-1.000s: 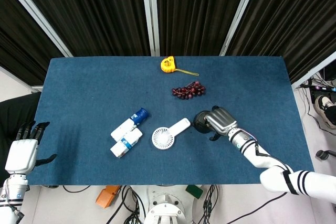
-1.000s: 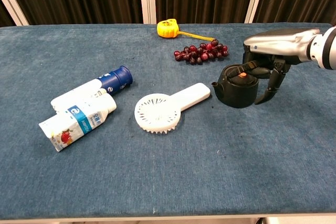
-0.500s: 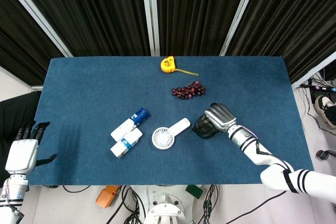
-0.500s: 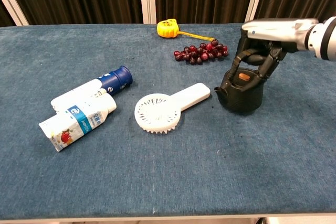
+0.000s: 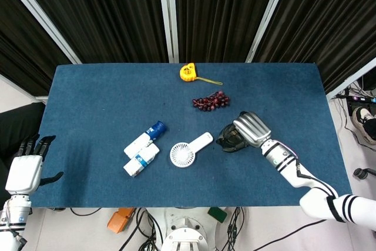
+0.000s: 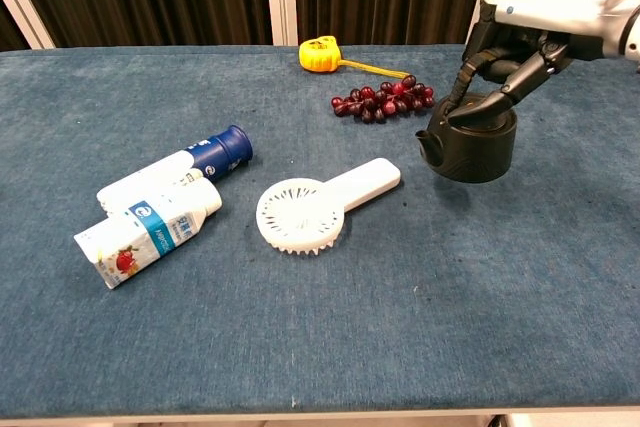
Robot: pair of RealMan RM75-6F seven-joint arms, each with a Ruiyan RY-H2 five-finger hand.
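My right hand (image 6: 520, 32) grips a black teapot (image 6: 480, 147) from above, fingers curled around its lid and top. The pot hangs upright with its short spout pointing left, just right of the white fan's handle and in front of the grapes. From the head view the right hand (image 5: 251, 129) covers much of the teapot (image 5: 228, 140). My left hand (image 5: 26, 166) stays off the table's near left corner, fingers apart, holding nothing; the chest view does not show it.
A white hand-held fan (image 6: 305, 209) lies at the table's middle. Two white bottles (image 6: 145, 227), one with a blue cap (image 6: 230, 147), lie to its left. Red grapes (image 6: 385, 99) and a yellow tape measure (image 6: 318, 53) lie further back on the blue table (image 6: 330, 347).
My right hand closed over the teapot's top and took hold of it. Hand and pot have since moved up and slightly right. The left hand has not moved.
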